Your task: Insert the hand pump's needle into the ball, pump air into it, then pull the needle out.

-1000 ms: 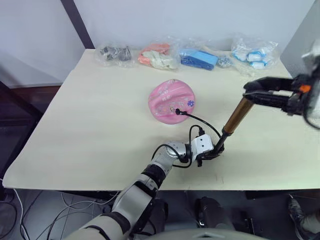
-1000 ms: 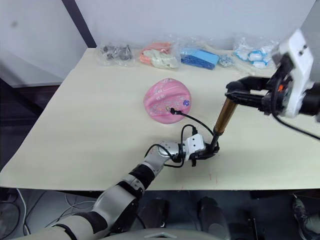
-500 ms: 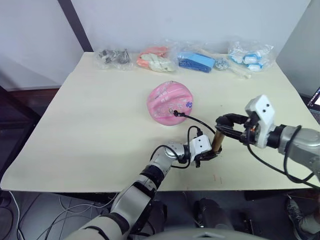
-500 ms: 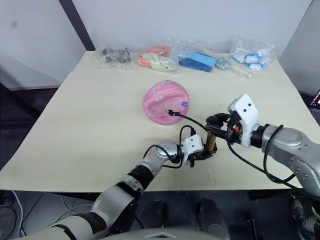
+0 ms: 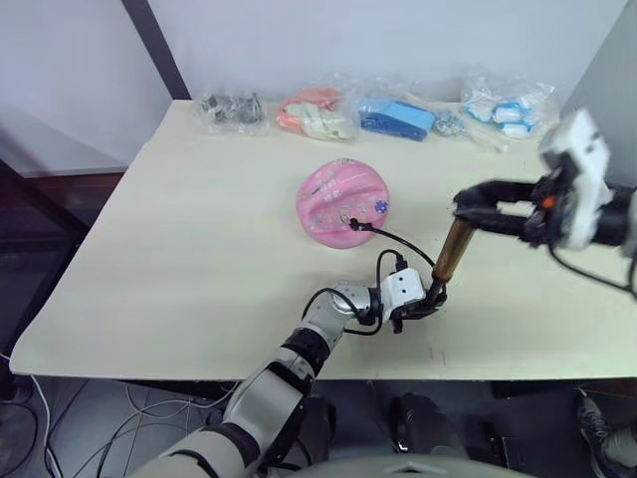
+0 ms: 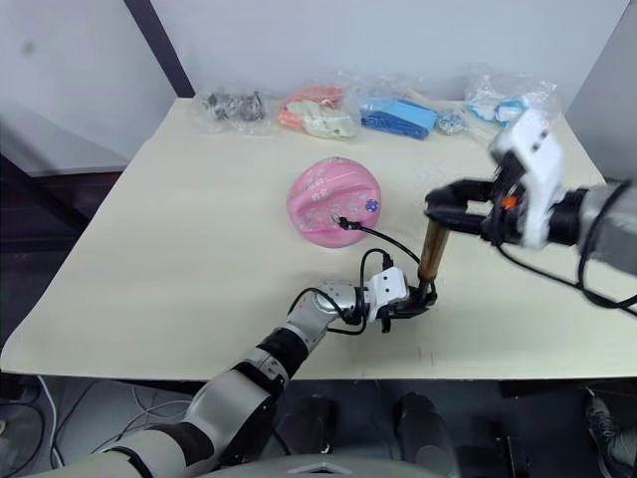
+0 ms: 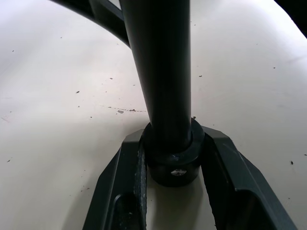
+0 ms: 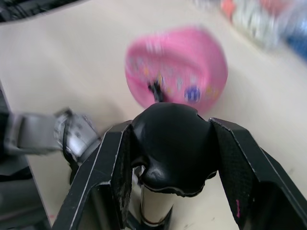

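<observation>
While pumping goes on, needle (image 5: 348, 221) already seated in the ball (image 5: 341, 200), hose running from it to the hand pump (image 5: 450, 253) standing just beside the ball on the table (image 5: 179, 249); left gripper (image 5: 426, 305) clamped on the pump's base cap, right gripper (image 5: 476, 209) clenched around the T-handle, barrel extended; more strokes and needle removal judged left

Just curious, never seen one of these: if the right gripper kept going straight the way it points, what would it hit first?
It already grips the pump handle. Beyond that, the right gripper points roughly toward the pink ball, so likely that, though depth is hard to judge.
</observation>
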{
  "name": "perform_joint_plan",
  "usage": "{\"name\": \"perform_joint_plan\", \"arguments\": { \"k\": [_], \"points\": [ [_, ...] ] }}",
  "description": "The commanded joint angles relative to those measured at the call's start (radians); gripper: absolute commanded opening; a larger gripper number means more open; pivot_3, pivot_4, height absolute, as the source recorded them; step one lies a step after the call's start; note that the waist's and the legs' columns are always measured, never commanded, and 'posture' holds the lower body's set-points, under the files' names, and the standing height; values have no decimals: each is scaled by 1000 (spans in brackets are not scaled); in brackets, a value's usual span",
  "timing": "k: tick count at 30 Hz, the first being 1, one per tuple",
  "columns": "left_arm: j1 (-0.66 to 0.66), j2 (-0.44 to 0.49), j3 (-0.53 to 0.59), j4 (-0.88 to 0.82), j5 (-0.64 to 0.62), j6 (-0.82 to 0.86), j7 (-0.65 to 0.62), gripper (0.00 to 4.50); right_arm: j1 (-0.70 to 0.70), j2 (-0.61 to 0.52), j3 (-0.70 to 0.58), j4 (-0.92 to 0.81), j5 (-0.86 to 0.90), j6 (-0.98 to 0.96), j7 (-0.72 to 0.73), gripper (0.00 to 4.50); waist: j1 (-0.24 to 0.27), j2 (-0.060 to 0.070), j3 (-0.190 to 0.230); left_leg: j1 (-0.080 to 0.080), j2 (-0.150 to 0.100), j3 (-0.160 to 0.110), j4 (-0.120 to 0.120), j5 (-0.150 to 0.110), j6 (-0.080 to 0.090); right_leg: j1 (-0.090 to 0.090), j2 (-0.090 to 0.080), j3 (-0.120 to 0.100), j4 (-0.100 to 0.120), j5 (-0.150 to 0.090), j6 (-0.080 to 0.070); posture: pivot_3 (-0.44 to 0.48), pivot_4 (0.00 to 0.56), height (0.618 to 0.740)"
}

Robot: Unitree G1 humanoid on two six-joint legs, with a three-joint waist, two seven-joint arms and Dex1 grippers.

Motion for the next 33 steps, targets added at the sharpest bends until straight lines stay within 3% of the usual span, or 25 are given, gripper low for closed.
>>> {"name": "perform_joint_plan", "arguments": {
  "k": [1,7,12,16,22,26,33],
  "points": [
    [20,9,-40,44,45,7,-15,1082,-95,-65,-102,46,70,27,-14,1939,0,0,0,0,0,0,0,0,0,0,0,0,0,0,0,0,150,740],
    [14,6,-38,57,45,3,-12,1082,-202,-102,-113,122,151,53,-38,1939,-1,0,1,0,0,1,0,0,0,0,-1,1,0,0,0,0,150,740],
    [4,5,-35,72,45,-2,-9,1082,-86,-57,-97,67,124,39,-50,1939,0,0,1,-3,0,1,1,0,0,-3,-1,1,0,0,0,0,150,740],
    [0,6,-34,76,46,-4,-7,1082,146,58,4,4,-15,-57,-58,1939,-2,-3,-2,1,0,1,1,0,0,1,-1,0,0,0,1,0,150,740],
    [-1,7,-32,75,44,0,-3,1082,327,142,189,-32,-238,-206,-8,1939,-5,-7,-7,5,0,1,0,0,0,4,0,1,0,-2,4,0,150,740],
    [-3,5,-31,76,42,5,-2,1082,386,205,356,23,-410,-302,23,1939,-7,-10,-12,5,0,0,0,0,0,4,1,0,0,-2,4,0,150,740],
    [-6,3,-29,77,42,8,2,1082,396,251,326,29,-452,-313,64,1939,-9,-14,-18,7,0,0,-1,0,0,6,1,0,0,-2,4,0,150,740]
  ]
}}
